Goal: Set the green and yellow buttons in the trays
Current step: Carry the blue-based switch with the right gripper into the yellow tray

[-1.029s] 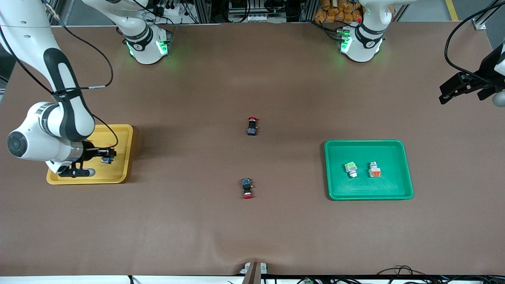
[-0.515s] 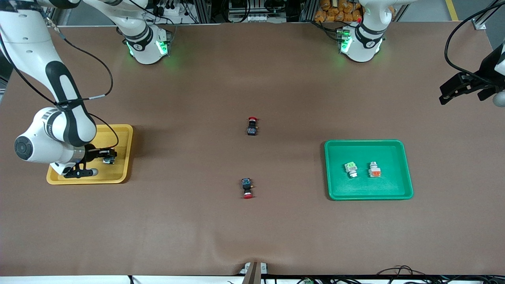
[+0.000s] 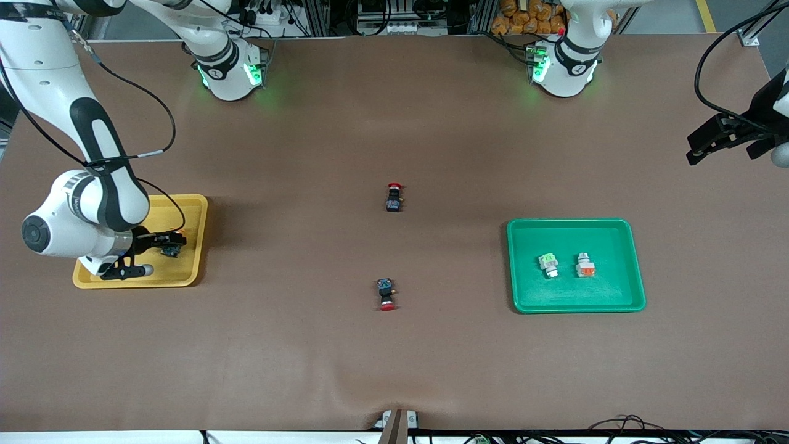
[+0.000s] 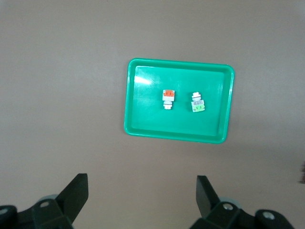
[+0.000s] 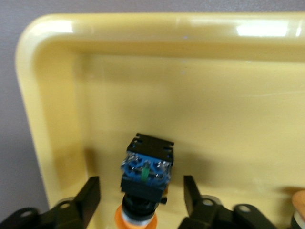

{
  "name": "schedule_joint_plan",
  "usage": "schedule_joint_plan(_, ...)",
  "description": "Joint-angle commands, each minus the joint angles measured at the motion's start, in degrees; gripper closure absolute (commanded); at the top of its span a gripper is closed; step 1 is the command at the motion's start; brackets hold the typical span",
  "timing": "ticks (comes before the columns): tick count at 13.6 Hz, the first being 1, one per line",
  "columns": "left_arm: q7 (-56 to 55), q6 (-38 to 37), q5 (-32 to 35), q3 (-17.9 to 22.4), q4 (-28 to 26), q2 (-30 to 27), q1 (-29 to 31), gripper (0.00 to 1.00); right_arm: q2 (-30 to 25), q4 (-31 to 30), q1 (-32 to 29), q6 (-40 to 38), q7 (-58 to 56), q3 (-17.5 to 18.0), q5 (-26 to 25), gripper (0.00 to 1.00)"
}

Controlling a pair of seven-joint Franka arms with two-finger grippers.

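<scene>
Brown tabletop. Shallow yellow plastic tray toward right arm's end; right tool low over it, at a small black-bodied button. Shallow green plastic tray toward left arm's end, holding a white-grey button with green block beside a white-grey button with orange block. Two red-capped black switches mid-tabletop, well apart. Left tool waits high at tabletop's edge.

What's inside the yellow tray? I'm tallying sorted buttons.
Two black-bodied buttons with orange-yellow caps lie in the yellow tray, one between the right gripper's open jaws. The arm covers the rest.
</scene>
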Motion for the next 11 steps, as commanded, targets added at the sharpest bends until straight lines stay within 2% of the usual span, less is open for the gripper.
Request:
schedule_joint_plan(1,0.1,-0.2,-0.7,-0.2,-0.2,-1.1,0.3,0.00,-0.5,5.5,-0.3,-7.2,0.0,0.6,0.5,0.00)
schedule_joint_plan(6,-0.2,-0.4,-0.8,-0.3,-0.3,-1.2,0.1,0.00,-0.5,20.5,-0.4,-20.2,-0.1,0.7,1.0,0.00)
schedule_joint_plan(11,-0.6,-0.8,-0.9,-0.7,-0.3,-1.2,0.1,0.00,0.8,32.7,1.3,-20.3,0.0,0.8,0.1,0.00)
